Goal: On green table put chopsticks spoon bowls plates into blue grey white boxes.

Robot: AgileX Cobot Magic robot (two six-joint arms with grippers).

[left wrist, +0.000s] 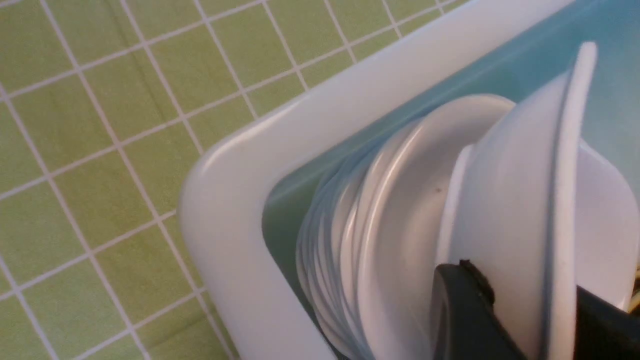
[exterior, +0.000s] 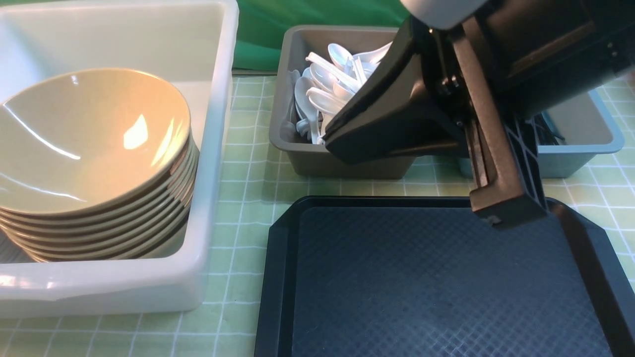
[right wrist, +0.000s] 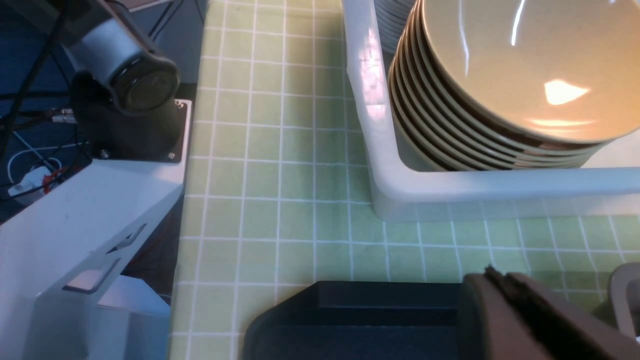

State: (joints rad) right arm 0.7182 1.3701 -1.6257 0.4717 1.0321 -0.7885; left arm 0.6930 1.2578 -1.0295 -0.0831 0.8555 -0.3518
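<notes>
- One white box (exterior: 218, 124) is holding roughly eight stacked bowls (exterior: 89, 144) on the green table (exterior: 248, 173).
- One black tray (exterior: 421, 287) is lying under the right gripper (exterior: 501, 215) (jaws pressed together).
- One grey box (exterior: 287, 139) is holding heaped spoons (exterior: 327, 94).
- The left gripper (left wrist: 532, 310) is flanking one tilted bowl (left wrist: 510, 200) inside the white box; grip unreadable.

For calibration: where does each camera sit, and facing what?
Front: between arms, facing forward over black tray to grey box of spoons; right hand shows.
Left wrist: on left arm, facing plates in white box; left hand shows.
Right wrist: on right arm, facing bowls; right hand, arm base show.
Front and right wrist share bowls, tray.
</notes>
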